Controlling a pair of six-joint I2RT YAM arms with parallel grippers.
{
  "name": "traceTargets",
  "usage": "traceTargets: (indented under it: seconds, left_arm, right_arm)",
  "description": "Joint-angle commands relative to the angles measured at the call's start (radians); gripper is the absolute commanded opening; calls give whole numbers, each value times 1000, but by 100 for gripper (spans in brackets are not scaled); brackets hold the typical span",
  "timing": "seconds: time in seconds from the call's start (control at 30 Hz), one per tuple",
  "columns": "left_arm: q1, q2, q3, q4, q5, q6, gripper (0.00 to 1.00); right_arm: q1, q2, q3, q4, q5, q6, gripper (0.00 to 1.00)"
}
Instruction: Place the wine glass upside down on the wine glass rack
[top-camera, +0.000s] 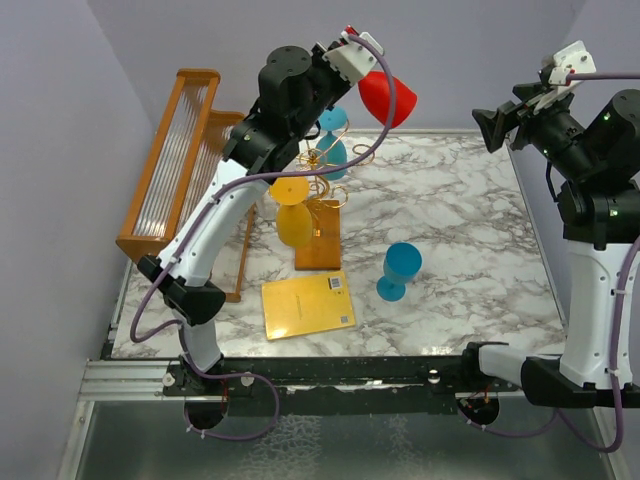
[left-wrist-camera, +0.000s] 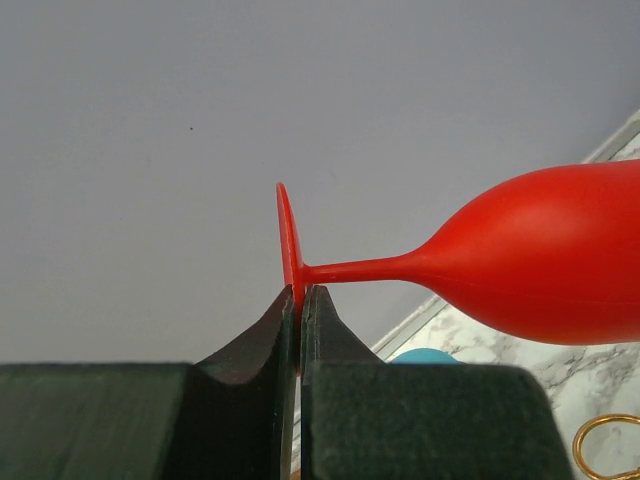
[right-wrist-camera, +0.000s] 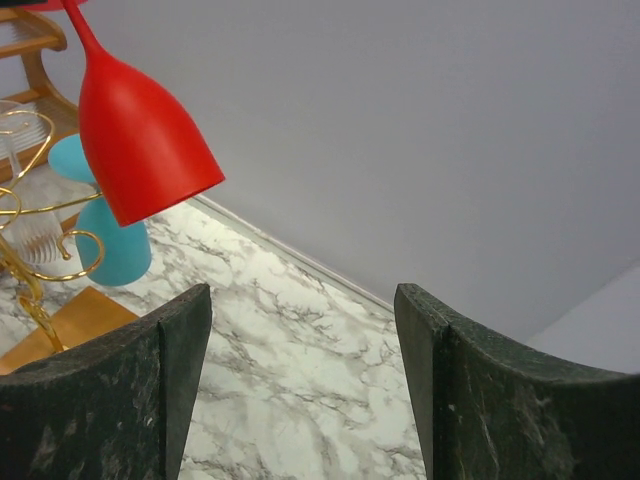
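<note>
left gripper (left-wrist-camera: 300, 305) pinches the red glass (top-camera: 388, 98) by its foot, bowl tilted down, high near the far edge, just right of the rack (top-camera: 322, 180); right gripper (right-wrist-camera: 302, 300) gapes wide, farther off.

I get bright, even light, with soft shadows on the worktop (top-camera: 450, 200). Both wrist views look slightly soft.

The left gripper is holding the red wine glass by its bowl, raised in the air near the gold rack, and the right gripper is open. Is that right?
Not the bowl: the left wrist view shows the left gripper shut on the round foot of the red wine glass. The rest holds: raised near the gold rack, right gripper open.
</note>
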Motion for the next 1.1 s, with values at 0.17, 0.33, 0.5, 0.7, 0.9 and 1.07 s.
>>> traceTargets:
  seconds: [0.17,0.33,0.5,0.7,0.9,1.07]
  left_arm:
    - [-60,60,-8,22,-42,205,0]
    - [-76,76,-41,8,-22,246,0]
    - [-99,74,-97,-9,-15,333,0]
    - [-114,70,-144,-16,-18,371,0]
    - [-131,58,-175,-59,-20,404,0]
    - [-142,33,-195,-114,-32,428,0]
  right_arm:
    - [-20,-8,-28,14,7,31,73]
    - [-37,5,-21,15,41,51,73]
    - [-40,10,-23,15,19,57,73]
    - [-42,16,-30,18,-6,66,73]
    - [-44,13,-35,20,-12,66,73]
    - [-46,10,-45,24,-24,67,74]
